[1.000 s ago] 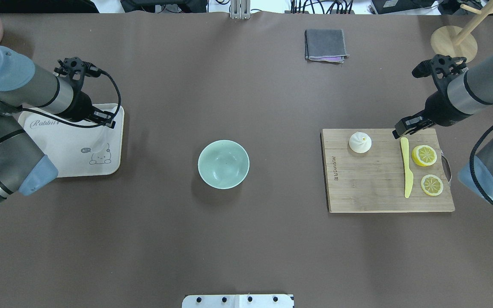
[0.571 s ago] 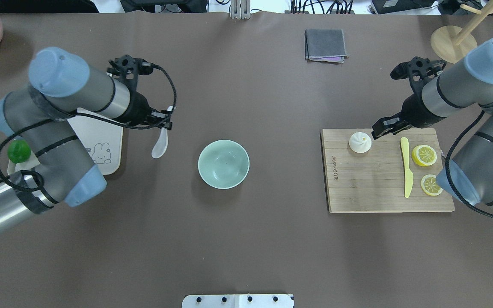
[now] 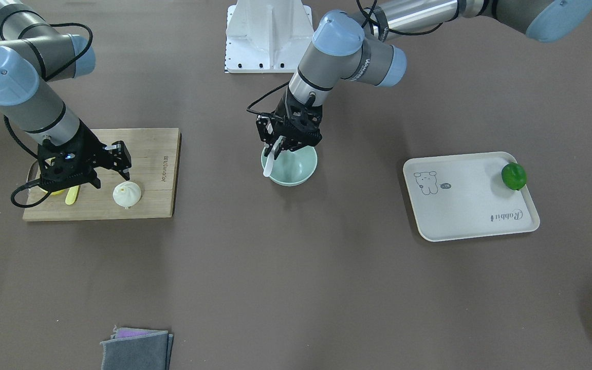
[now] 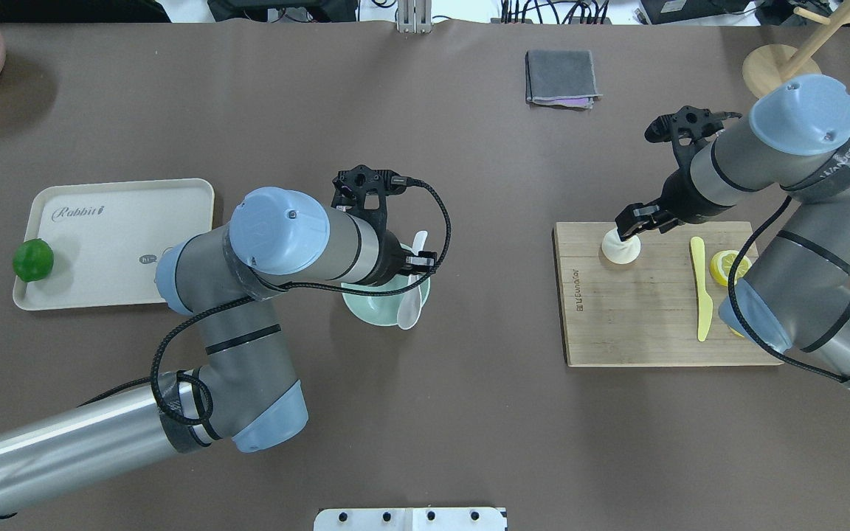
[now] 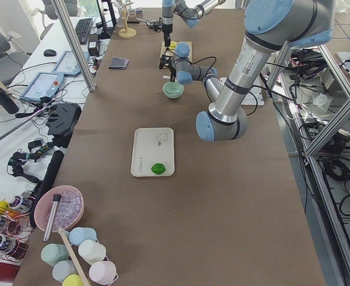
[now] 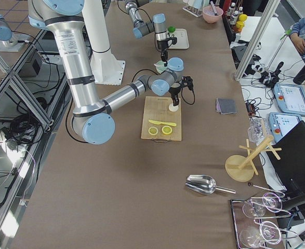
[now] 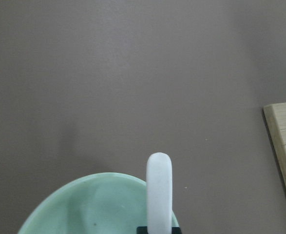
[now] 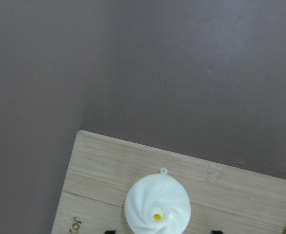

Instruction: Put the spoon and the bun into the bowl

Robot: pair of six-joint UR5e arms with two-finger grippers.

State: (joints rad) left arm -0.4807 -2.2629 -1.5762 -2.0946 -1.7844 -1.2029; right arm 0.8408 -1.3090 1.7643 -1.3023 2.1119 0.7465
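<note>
My left claw (image 4: 419,259) clamps the spoon (image 4: 410,310), hung scoop-down over the bowl (image 4: 367,308), its wrist view catching only one rounded end; right claw (image 4: 628,230) stands apart above the bun (image 4: 620,252).

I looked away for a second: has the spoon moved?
Yes. In the overhead view the spoon has travelled right, from left of the bowl to over its right rim.

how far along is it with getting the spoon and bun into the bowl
Nothing is in the bowl yet. In hand: the left gripper holds the spoon above the bowl's rim, and the right gripper hovers over the bun on the cutting board, fingers open. Left: drop the spoon in, then grasp the bun and carry it over.
</note>
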